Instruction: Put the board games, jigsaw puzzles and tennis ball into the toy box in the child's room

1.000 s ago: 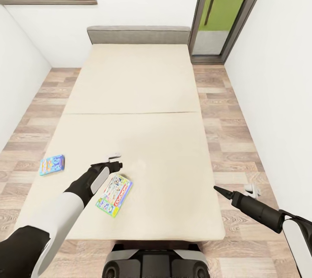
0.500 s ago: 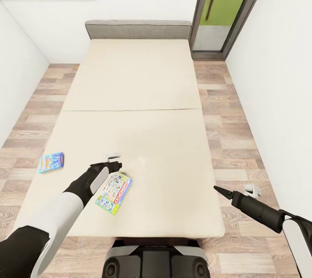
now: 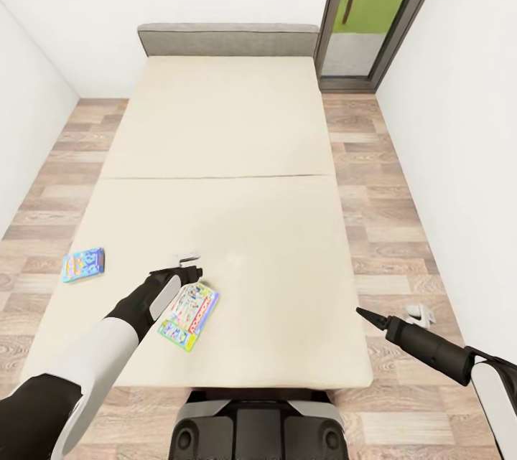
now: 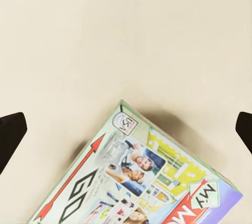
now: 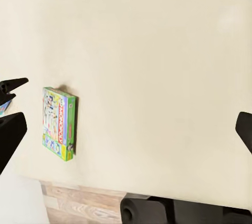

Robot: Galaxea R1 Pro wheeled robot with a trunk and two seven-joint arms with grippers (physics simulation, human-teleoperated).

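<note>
Just below your left hand (image 3: 188, 264) lies the Monopoly box (image 3: 189, 316) flat on the bed (image 3: 287, 230); your fingers stand apart, ready to straddle its edge.

Bed (image 3: 215, 158): beige mattress, grey headboard, wood-plank floor either side. Monopoly box (image 3: 189, 316) lies flat near the foot edge; blue game box (image 3: 83, 264) near the left edge. Left gripper (image 3: 188, 262) over the mattress just beyond the Monopoly box; right gripper (image 3: 418, 314) over the mattress too.

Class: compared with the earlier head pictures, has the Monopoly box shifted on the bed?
No. The Monopoly box keeps its place relative to the bed's near edge and the blue box; the camera moved.
</note>
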